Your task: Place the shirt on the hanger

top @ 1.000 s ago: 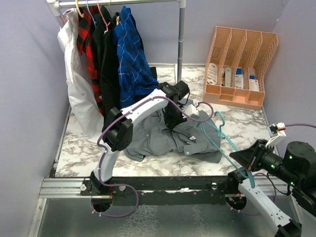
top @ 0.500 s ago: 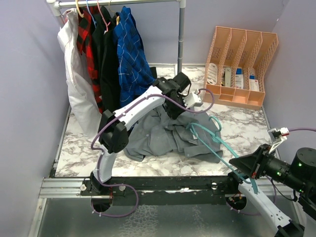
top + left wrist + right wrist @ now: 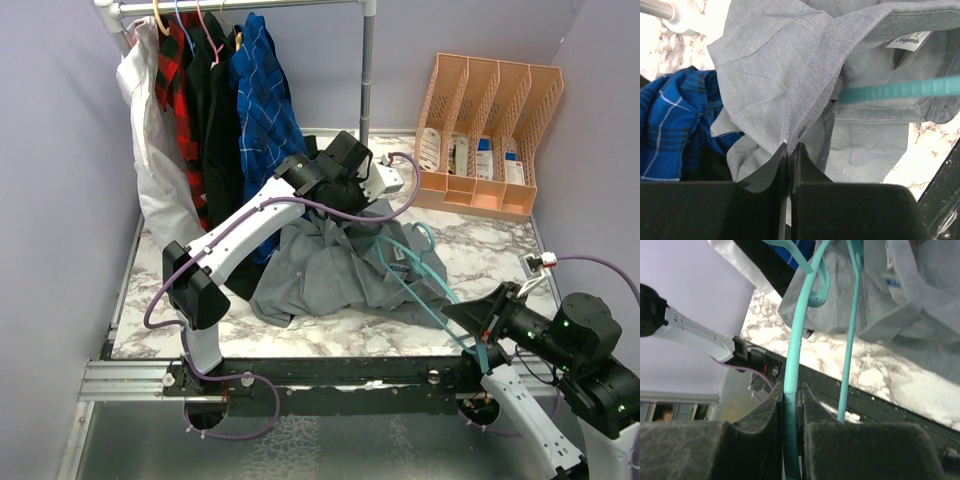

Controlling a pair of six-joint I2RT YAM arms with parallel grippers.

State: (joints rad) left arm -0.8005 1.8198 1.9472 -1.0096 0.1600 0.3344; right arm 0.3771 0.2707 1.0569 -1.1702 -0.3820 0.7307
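Since the earlier frame the left arm has risen and drawn back toward the rack, and the hanger has swung left. The grey shirt (image 3: 320, 270) is mostly heaped mid-table, its collar side hoisted. The left gripper (image 3: 790, 150) is clamped tight on a fold of shirt fabric. The teal hanger (image 3: 900, 87) has one arm poking in under the collar by the neck label (image 3: 908, 39). The right gripper (image 3: 790, 392) is pinched on the hanger's other end.

Progress looks early: threading has begun, neither shoulder is seated, and the sleeves are on the marble table (image 3: 170, 300).

The blue plaid shirt (image 3: 265, 110) and rack post (image 3: 367, 80) are close behind the left gripper. There is free room rightward, with the peach file organizer (image 3: 490, 120) well apart.
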